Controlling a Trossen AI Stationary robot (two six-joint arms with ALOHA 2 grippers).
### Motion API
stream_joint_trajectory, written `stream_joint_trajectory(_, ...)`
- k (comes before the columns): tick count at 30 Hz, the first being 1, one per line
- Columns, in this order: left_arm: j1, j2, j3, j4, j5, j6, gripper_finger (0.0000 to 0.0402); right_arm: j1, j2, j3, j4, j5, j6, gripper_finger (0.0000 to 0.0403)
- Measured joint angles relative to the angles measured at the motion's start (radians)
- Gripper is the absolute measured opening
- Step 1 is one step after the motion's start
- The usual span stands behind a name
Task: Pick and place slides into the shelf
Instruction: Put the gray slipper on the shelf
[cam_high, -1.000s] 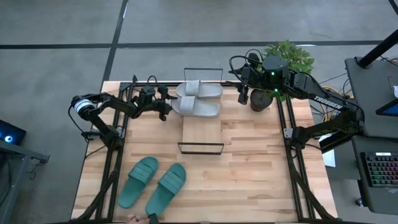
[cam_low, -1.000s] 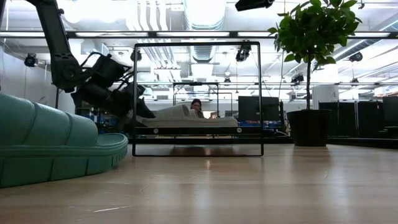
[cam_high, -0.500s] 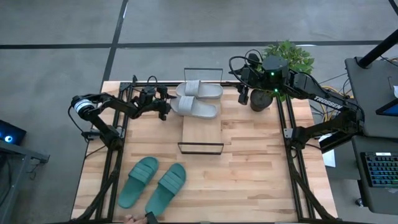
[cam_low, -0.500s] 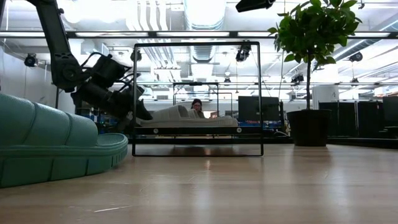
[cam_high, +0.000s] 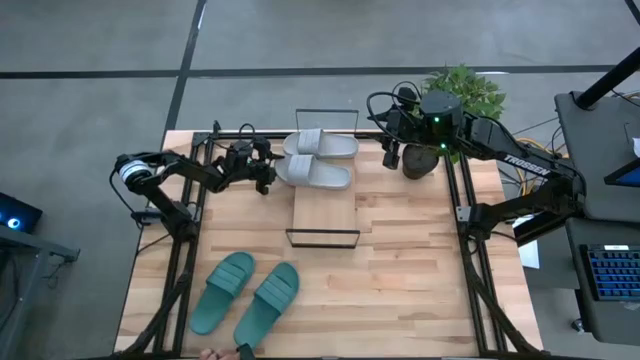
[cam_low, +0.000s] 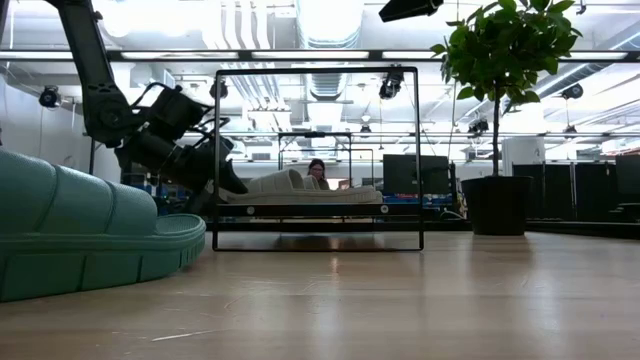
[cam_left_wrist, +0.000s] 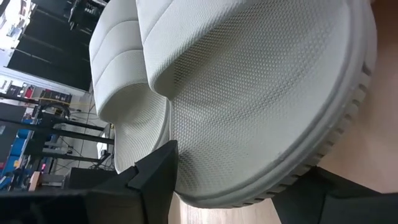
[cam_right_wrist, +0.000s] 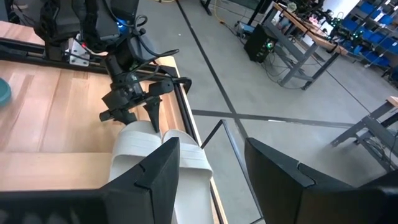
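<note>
Two pale grey slides lie side by side on the far end of the shelf, the farther one and the nearer one, both flat on their soles. My left gripper is at the nearer slide's heel, shut on it; it shows beside the wire frame in the low view. The teal pair rests on the table near its left front corner and fills the left of the low view. My right gripper hovers open by the far right corner. My left gripper holds the nearer grey slide by its heel end, pinched across its width, one finger between the two slides and the other at the outer side of the sole. It comes nearly level from the table's left, along the slide. The sole lies on the shelf's plank.
A potted plant stands at the far right corner, right behind my right gripper. The shelf's black wire frame rises at both ends. A hand shows at the table's near edge. The plank's near half and the table's right side are bare wood.
My left gripper has drawn back a little toward the table's left edge, and the nearer grey slide has slid that way with it along the shelf. The right arm has kept still.
</note>
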Motion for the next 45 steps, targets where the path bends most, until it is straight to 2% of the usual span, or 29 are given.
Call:
stream_joint_trajectory(6, -0.031, -0.010, 0.000, -0.002, -0.034, 0.000, 0.0266, 0.000, 0.000, 0.000, 0.000, 0.000, 0.000, 0.0173)
stream_joint_trajectory(12, -0.076, -0.039, 0.000, -0.008, -0.283, 0.001, 0.0311, 0.000, 0.000, 0.000, 0.000, 0.000, 0.000, 0.0173)
stream_joint_trajectory(19, -0.087, -0.092, -0.005, -0.072, -0.333, -0.052, 0.0318, 0.000, 0.000, 0.000, -0.001, 0.000, 0.000, 0.0173)
stream_joint_trajectory(24, -0.095, -0.143, -0.037, -0.103, -0.426, -0.053, 0.0318, 0.000, 0.000, 0.000, -0.020, 0.000, 0.000, 0.0173)
stream_joint_trajectory(33, -0.098, -0.248, -0.060, -0.139, -0.430, -0.105, 0.0318, 0.000, 0.000, 0.000, -0.030, 0.000, 0.004, 0.0173)
stream_joint_trajectory(39, -0.098, -0.242, -0.057, -0.130, -0.428, -0.107, 0.0318, 0.000, 0.000, -0.005, -0.030, 0.000, 0.009, 0.0173)
stream_joint_trajectory(45, -0.098, -0.205, -0.056, -0.064, -0.402, -0.181, 0.0318, 0.000, 0.000, -0.011, -0.031, 0.000, 0.011, 0.0173)
